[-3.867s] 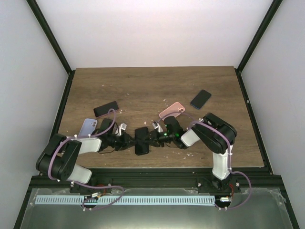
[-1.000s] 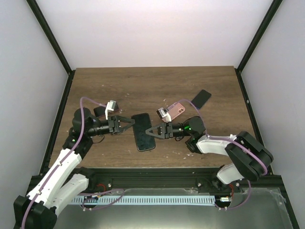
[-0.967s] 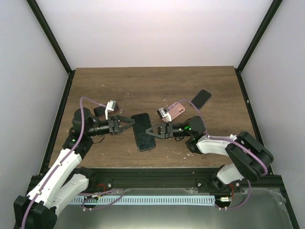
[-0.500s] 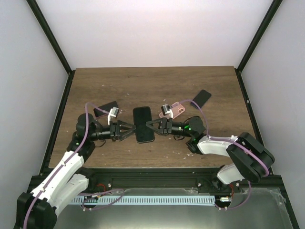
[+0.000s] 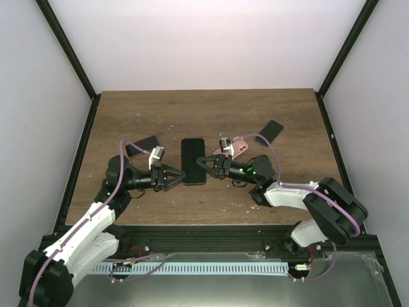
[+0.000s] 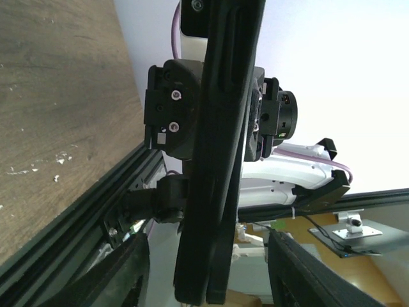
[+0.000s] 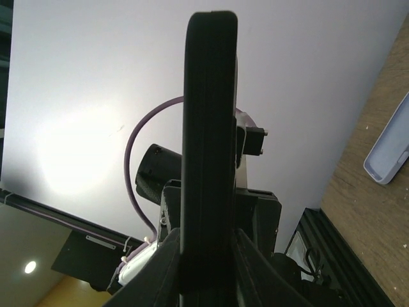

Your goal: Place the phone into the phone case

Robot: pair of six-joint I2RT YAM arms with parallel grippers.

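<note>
The black phone (image 5: 193,161) is held over the desk (image 5: 211,115), clamped in the right jaws, while the left jaws are spread wide around its edge.

2 white arms (image 5: 89,220) with black joints (image 5: 335,208) and purple cables (image 7: 130,153).

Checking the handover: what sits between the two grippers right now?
The black phone sits between the left gripper and right gripper, clearest in the top view; each wrist view shows it edge-on.
</note>
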